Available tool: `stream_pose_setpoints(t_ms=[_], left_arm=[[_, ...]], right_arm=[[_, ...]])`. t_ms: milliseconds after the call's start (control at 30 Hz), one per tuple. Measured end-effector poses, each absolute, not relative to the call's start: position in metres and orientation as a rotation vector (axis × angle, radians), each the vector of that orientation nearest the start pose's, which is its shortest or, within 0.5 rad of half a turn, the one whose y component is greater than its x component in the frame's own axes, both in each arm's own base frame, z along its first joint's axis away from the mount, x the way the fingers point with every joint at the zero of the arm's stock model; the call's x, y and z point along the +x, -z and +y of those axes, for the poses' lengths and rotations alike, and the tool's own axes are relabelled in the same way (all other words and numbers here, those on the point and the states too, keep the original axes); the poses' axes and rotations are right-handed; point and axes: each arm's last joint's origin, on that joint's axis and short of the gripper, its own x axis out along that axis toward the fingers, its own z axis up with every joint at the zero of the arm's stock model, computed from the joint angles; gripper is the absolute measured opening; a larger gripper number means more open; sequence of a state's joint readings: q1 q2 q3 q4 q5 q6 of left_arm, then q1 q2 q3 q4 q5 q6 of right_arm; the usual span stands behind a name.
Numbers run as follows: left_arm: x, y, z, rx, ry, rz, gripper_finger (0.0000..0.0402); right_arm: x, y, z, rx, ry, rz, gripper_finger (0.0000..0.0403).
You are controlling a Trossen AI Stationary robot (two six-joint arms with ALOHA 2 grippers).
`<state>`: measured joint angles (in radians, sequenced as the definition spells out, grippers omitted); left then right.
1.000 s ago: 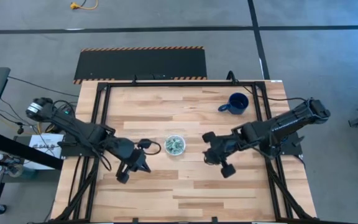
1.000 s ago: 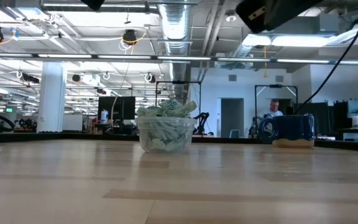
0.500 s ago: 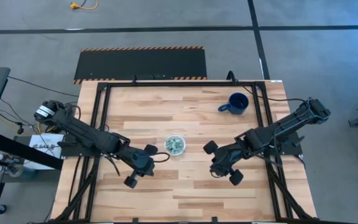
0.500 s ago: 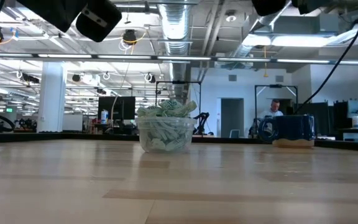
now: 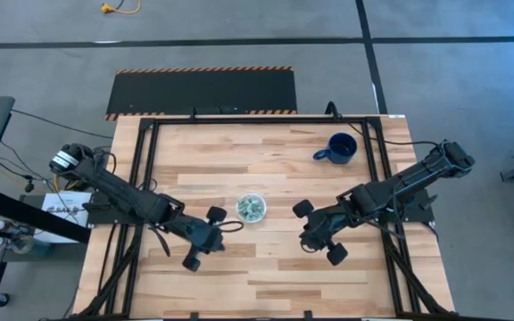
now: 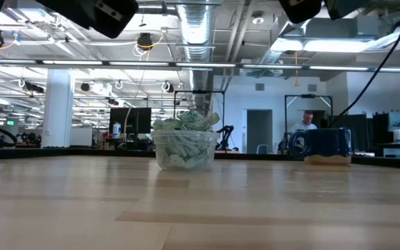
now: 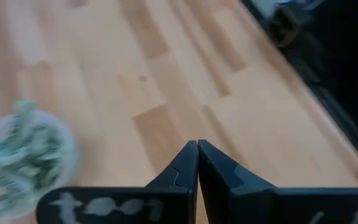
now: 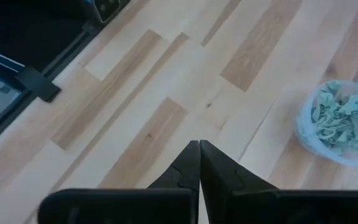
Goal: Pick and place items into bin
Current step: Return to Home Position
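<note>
Left arm: the left gripper [image 7: 197,155] hangs over bare wood on one side of the clear cup [image 5: 251,208], its fingers pressed together on nothing.
Right arm: the right gripper [image 8: 199,155] sits on the cup's other side, also closed and empty.
Bin: the clear cup stands upright near the middle of the table [image 5: 266,276], between the two grippers and touched by neither.
Contents: the stevia packets [image 6: 186,123] are heaped in the cup and crest above its rim in the low view. No loose packet shows on the wood, though pieces this small might escape the overhead camera.
Bystander: the blue mug [image 5: 337,147] stands well apart, toward the far right corner.
Just changed: over the past second both grippers have moved only a little, the left one downward.
What it means: the loading looks finished, and both arms appear to be heading for rest with nothing left to carry.
</note>
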<state>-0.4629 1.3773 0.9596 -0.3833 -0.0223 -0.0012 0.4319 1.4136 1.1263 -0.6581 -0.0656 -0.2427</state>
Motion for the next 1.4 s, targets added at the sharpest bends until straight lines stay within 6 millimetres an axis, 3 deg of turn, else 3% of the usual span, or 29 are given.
stream_pose_setpoints(t_ms=[300, 567, 767, 967, 1100, 1233, 1400], left_arm=[[0.269, -0.258, -0.111, 0.3, 0.116, 0.638, 0.0], [0.288, -0.276, -0.074, 0.361, -0.262, 0.467, 0.0], [0.29, -0.3, -0.037, 0.405, -0.695, 0.344, 0.0], [0.264, -0.337, 0.008, 0.366, -0.895, 0.266, 0.0], [0.233, -0.362, 0.025, 0.307, -0.847, 0.177, 0.0], [0.197, -0.382, 0.029, 0.258, -0.699, 0.091, 0.0], [0.151, -0.397, 0.024, 0.197, -0.573, 0.019, 0.0]], right_arm=[[0.274, -0.278, 0.101, -0.446, -0.301, 0.831, 0.0], [0.298, -0.292, 0.056, -0.156, 0.194, 0.66, 0.0], [0.301, -0.295, 0.014, -0.025, 0.489, 0.607, 0.0], [0.283, -0.314, -0.019, 0.014, 0.631, 0.556, 0.0], [0.258, -0.334, -0.032, -0.018, 0.662, 0.542, 0.0], [0.224, -0.354, -0.031, -0.022, 0.643, 0.515, 0.0], [0.178, -0.375, -0.014, -0.034, 0.523, 0.371, 0.0]])
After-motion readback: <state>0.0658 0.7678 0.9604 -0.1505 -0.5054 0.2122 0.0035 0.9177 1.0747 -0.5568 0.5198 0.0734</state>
